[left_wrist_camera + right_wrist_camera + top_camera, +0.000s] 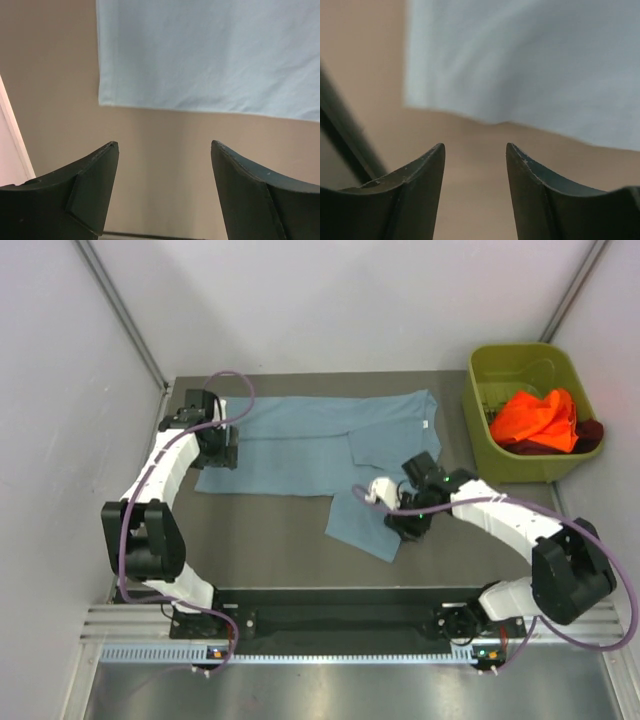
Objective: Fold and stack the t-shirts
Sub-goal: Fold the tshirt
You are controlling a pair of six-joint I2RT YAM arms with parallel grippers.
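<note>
The blue-grey t-shirt (300, 445) lies partly folded on the table, one sleeve (362, 525) reaching toward the front. My left gripper (222, 455) hovers at the shirt's left hem edge. In the left wrist view it is open (165, 145) over bare table, with the shirt's corner (210, 55) just ahead. My right gripper (400, 527) is at the front sleeve's right edge. In the right wrist view it stands open (475, 146) and empty, the blurred cloth edge (530, 65) ahead of it. The orange t-shirt (538, 418) and the maroon t-shirt (590, 435) lie crumpled in the bin.
The olive-green bin (480, 425) stands at the back right corner of the table. Pale walls close in on the left, back and right. A black rail (340, 615) runs along the near edge between the arm bases.
</note>
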